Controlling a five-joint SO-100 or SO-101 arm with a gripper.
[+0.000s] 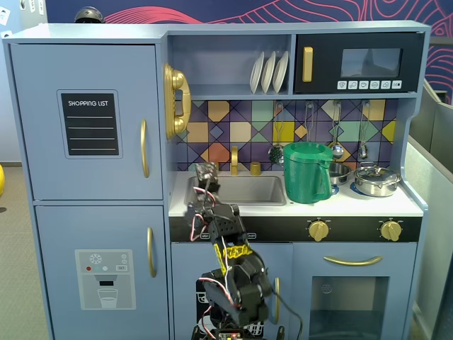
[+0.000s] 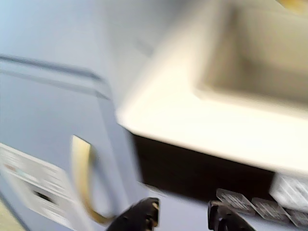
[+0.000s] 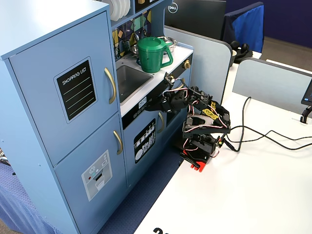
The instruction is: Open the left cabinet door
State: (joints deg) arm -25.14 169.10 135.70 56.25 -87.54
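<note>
Toy kitchen, light blue. The left cabinet door sits top left in a fixed view, flush and closed, with a black chalkboard panel reading "SHOPPING LIST" in white over ruled lines. Its curved gold handle runs vertically at the door's right edge. Same door in another fixed view, also closed, text "SHOPPING LIST" legible there too.

Below it is a lower blue door with a grey water-dispenser picture and its own gold handle. Small door with a dishwasher-rack picture is near the arm.

The arm stands on a white surface, reaching toward the counter edge. End effector is just beside the black control strip under the sink, well apart from the task door's handle. In the wrist view the end effector shows two dark fingertips spread with a gap between them, holding nothing; frame is motion-blurred. Wrist view also shows the lower gold handle and the white counter.

Other items: green pitcher on the counter, steel pot, white plates on the shelf, gold toy phone, black microwave. A monitor behind carries a round "DELL" logo. Labels on the control strip are too small to read.
</note>
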